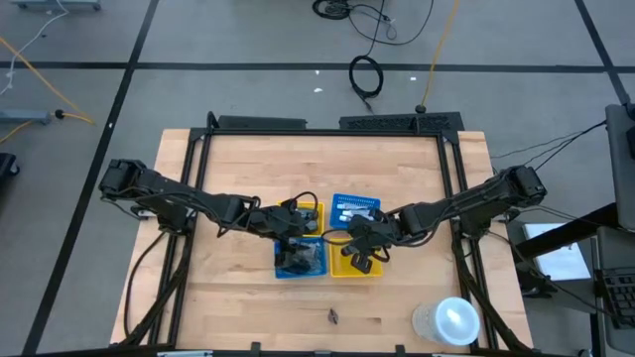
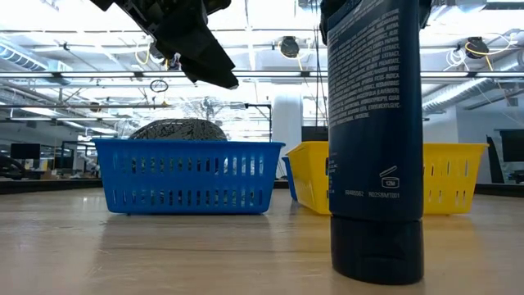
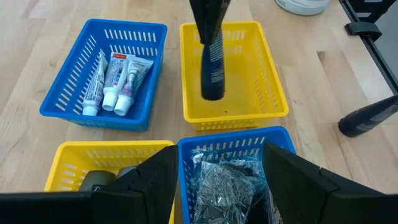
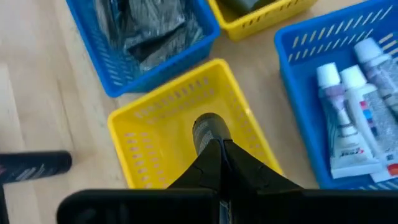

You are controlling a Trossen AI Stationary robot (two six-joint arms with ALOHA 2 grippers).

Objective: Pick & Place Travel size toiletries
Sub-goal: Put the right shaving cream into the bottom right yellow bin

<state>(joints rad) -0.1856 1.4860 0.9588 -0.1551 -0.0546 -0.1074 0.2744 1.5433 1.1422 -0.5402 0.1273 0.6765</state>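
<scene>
Three small white tubes, the travel size toiletries (image 3: 112,84) (image 4: 357,118), lie side by side on the floor of the far blue basket (image 1: 355,208). My right gripper (image 4: 217,149) (image 1: 363,250) is shut on a dark bottle (image 3: 212,68) over the near yellow basket (image 4: 155,134). My left gripper (image 3: 219,158) (image 1: 294,236) hangs open above the near blue basket (image 3: 233,180), which holds silvery packets. Its fingers touch nothing. My right gripper pinches the dark bottle's upper end (image 3: 210,36) between its two fingers, coming from above and pointing steeply down. The bottle hangs upright below the fingers. Its lower end (image 3: 212,94) is inside the yellow basket's walls; whether it touches the floor I cannot tell.
A second yellow basket (image 3: 74,165) with dark items stands at the far left of the four. Another dark bottle (image 2: 377,139) (image 3: 367,118) stands on its cap near the table's front edge. A white round container (image 1: 446,319) sits at the front right.
</scene>
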